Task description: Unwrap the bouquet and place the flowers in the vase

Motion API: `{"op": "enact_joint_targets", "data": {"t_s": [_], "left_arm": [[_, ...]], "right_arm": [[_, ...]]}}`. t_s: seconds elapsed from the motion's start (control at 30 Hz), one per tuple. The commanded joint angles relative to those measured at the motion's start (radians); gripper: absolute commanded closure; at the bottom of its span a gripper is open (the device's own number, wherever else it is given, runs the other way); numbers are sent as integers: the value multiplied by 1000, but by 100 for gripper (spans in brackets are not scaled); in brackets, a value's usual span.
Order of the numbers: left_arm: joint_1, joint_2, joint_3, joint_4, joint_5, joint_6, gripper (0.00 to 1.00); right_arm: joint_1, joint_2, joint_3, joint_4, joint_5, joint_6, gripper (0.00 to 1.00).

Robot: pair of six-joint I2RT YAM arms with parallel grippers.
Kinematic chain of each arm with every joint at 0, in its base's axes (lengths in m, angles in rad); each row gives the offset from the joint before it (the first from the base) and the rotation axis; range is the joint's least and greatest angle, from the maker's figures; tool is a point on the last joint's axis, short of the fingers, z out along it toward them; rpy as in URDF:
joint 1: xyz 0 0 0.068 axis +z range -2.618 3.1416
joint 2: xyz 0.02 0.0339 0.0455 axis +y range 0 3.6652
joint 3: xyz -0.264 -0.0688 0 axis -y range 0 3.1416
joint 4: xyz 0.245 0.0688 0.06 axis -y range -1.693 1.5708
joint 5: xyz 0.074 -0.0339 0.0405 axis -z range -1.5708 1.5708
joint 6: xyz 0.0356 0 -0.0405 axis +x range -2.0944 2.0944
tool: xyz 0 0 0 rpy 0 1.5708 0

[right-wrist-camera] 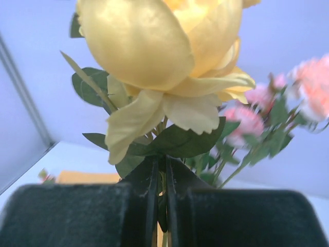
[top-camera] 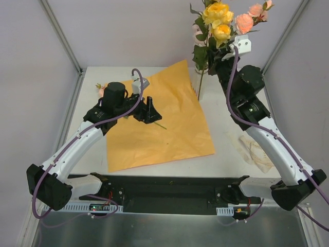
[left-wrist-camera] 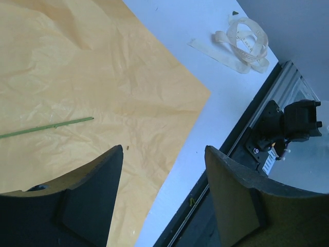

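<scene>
A creased orange paper [top-camera: 159,128] lies flat across the white surface [top-camera: 226,163]. A cream ribbon [top-camera: 254,149] lies near its right edge; the vase [top-camera: 198,82] stands at the back.

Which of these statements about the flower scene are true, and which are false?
1. The orange paper lies spread out on the table. True.
2. The right fingers are closed on the stems of the flowers. True.
3. The left fingers grip the ribbon. False: they are open and empty, and the ribbon lies on the table.
4. Every blossom is pink. False: some are yellow.
</scene>
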Motion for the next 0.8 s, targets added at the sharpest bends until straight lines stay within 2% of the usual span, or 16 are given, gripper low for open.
{"op": "enact_joint_targets", "data": {"t_s": [0.0,0.1,0.27,0.57,0.77], "left_arm": [[6,-9,38,-11,-10,-7,36],[6,-10,41,-16,-13,-4,36],[6,-7,44,-22,-13,-4,36],[6,27,61,-45,-1,-4,36],[6,41,67,-53,1,-4,36]], "right_arm": [[-79,80,81,295,-63,-177,100],[-127,146,108,390,-125,-188,100],[-162,247,134,575,-106,-222,100],[-222,385,258,622,-128,-174,100],[-228,412,246,652,-123,-144,100]]}}
